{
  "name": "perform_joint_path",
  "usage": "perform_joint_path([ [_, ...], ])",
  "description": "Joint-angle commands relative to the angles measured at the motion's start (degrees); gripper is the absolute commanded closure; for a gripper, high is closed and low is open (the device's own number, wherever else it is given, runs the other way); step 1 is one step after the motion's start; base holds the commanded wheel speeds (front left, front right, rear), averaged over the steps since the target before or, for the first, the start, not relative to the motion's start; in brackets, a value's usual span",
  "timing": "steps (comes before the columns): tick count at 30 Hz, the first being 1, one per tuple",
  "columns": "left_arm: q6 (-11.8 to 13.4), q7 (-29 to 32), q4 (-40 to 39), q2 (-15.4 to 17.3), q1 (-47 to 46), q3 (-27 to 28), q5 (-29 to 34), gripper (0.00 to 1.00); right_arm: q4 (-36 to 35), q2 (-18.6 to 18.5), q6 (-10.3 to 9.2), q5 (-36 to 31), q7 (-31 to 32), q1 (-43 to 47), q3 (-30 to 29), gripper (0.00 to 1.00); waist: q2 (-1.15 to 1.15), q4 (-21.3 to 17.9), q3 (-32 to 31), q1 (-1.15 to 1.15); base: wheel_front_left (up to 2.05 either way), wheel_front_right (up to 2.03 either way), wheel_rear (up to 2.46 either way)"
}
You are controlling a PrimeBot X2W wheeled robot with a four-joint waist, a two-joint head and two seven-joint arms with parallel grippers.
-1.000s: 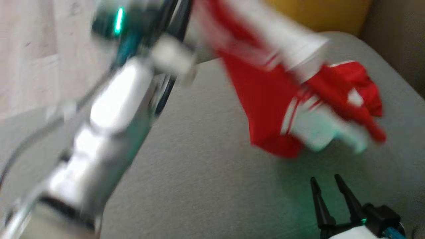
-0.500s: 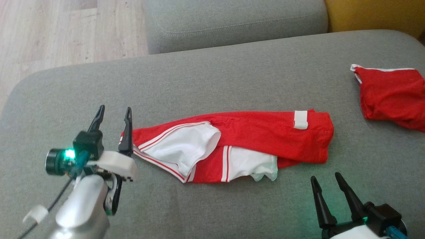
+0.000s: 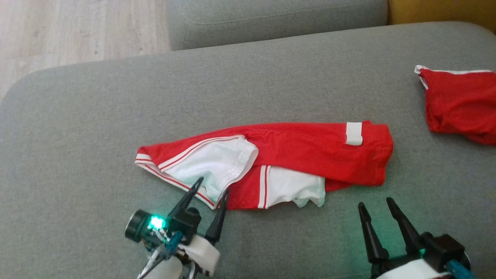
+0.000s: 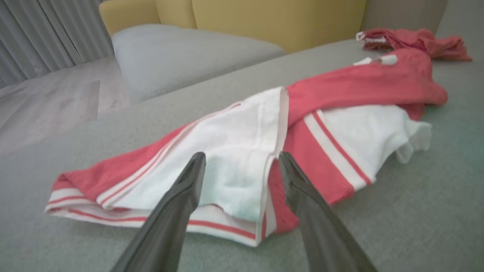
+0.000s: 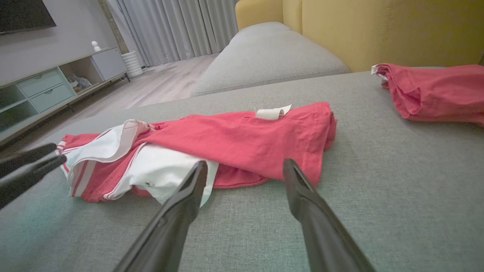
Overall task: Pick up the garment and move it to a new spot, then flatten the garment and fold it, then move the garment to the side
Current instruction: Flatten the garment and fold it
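— Grippers?
— Both spread wide. The left gripper [image 3: 213,185] is at the garment's [image 3: 302,151] near hem, the right gripper [image 3: 375,202] just short of it.
— The garment?
— Crumpled on the sofa [image 3: 97,116]. Another red cloth [image 3: 461,104] lies beyond its right end.

Plenty of bare grey fabric sofa cushion [image 3: 77,155] on the left and along the far side, open right up to the second grey upholstered cushion [image 3: 271,19] at the back, while the crumpled red-and-white garment [image 3: 302,151] sprawls across the middle as the one long obstacle. On the right there's a clear lane between its red end and the smaller bunched red cloth [image 3: 461,104] by the edge, and the right gripper [image 3: 375,202], fingers spread, has a little open fabric ahead of it. Near side, the left gripper [image 3: 213,185], fingers apart, crowds the striped hem, with bare cushion between the two grippers.
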Motion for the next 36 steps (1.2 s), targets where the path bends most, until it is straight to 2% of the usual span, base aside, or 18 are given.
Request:
perform_joint_path([
  [1, 0.10, -0.30, 0.43, 0.07, -2.75, 1.26, 0.60, 0.00, -1.68, -0.44, 0.37, -0.36, -0.22, -2.56, 1.46, 0.00, 0.00, -0.42, 0.42, 0.00, 0.00, 0.00, 0.00],
  [7, 1.40, -0.30, 7.35, -1.17, -4.55, 0.99, 1.05, 0.00, -1.65, -0.88, 0.37, -0.18, -0.22, -2.95, 1.26, 0.00, 0.00, -1.38, 1.23, 0.00, 0.00, 0.00, 0.00],
  [13, 2.81, -0.30, 8.59, -1.66, -5.56, 2.21, 0.95, 0.00, -1.71, -0.89, 0.37, -0.22, -0.22, -3.25, 1.03, 0.00, 0.00, -1.78, 1.87, 0.00, 0.00, 0.00, 0.00],
  [14, 2.78, -0.30, 8.56, -1.70, -5.66, 2.32, 0.95, 0.10, -1.68, -0.87, 0.37, -0.25, -0.22, -3.29, 1.01, 0.00, 0.00, -1.77, 1.93, 0.00, 0.00, 0.00, 0.00],
  [15, 2.70, -0.30, 8.58, -1.76, -5.73, 2.40, 0.93, 0.56, -1.64, -0.84, 0.37, -0.27, -0.22, -3.32, 1.02, 0.00, 0.00, -1.75, 1.96, 0.00, 0.00, 0.00, 0.00],
  [16, 2.52, -0.30, 8.70, -1.85, -5.74, 2.53, 0.77, 0.93, -1.61, -0.82, 0.37, -0.29, -0.22, -3.34, 1.05, 0.00, 0.00, -1.71, 1.97, 0.00, 0.00, 0.00, 0.00],
  [17, 2.41, -0.30, 8.79, -1.90, -5.78, 2.60, 0.72, 1.00, -1.56, -0.81, 0.37, -0.31, -0.22, -3.34, 1.07, 0.00, 0.00, -1.66, 1.93, 0.00, 0.00, 0.00, 0.00],
  [21, 2.48, -0.30, 6.83, -1.71, -5.59, 3.17, 0.83, 1.00, -1.47, -0.68, 0.37, -0.33, -0.22, -3.10, 0.84, 0.00, 0.00, -1.27, 1.62, 0.00, 0.00, 0.00, 0.00],
  [24, 3.27, -0.30, 2.49, -0.65, -4.96, 3.82, 1.55, 1.00, -1.47, -0.63, 0.37, -0.33, -0.22, -2.70, 0.37, 0.00, 0.00, -0.58, 1.32, 0.00, 0.00, 0.00, 0.00],
  [28, 5.62, -0.30, -4.87, 2.60, -3.48, 5.53, 2.93, 1.00, -1.30, -0.47, 0.37, -0.36, -0.22, -2.40, -0.63, 0.00, 0.00, 0.64, 1.04, 0.00, 0.00, 0.00, 0.00],
  [30, 6.52, -0.30, -8.30, 4.70, -2.63, 6.38, 3.55, 1.00, -0.37, 0.21, 0.37, 1.63, -0.22, -2.30, -1.27, 0.00, 0.00, 1.33, 1.00, 0.00, 0.00, 0.00, 0.00],
  [36, 6.97, 0.24, -15.31, 9.26, -1.65, 8.98, 2.88, 1.00, 2.73, -0.40, 0.37, 7.45, -0.22, -5.06, -2.53, 0.00, 0.00, 3.44, 1.81, 0.00, 0.00, 0.00, 0.00],
])
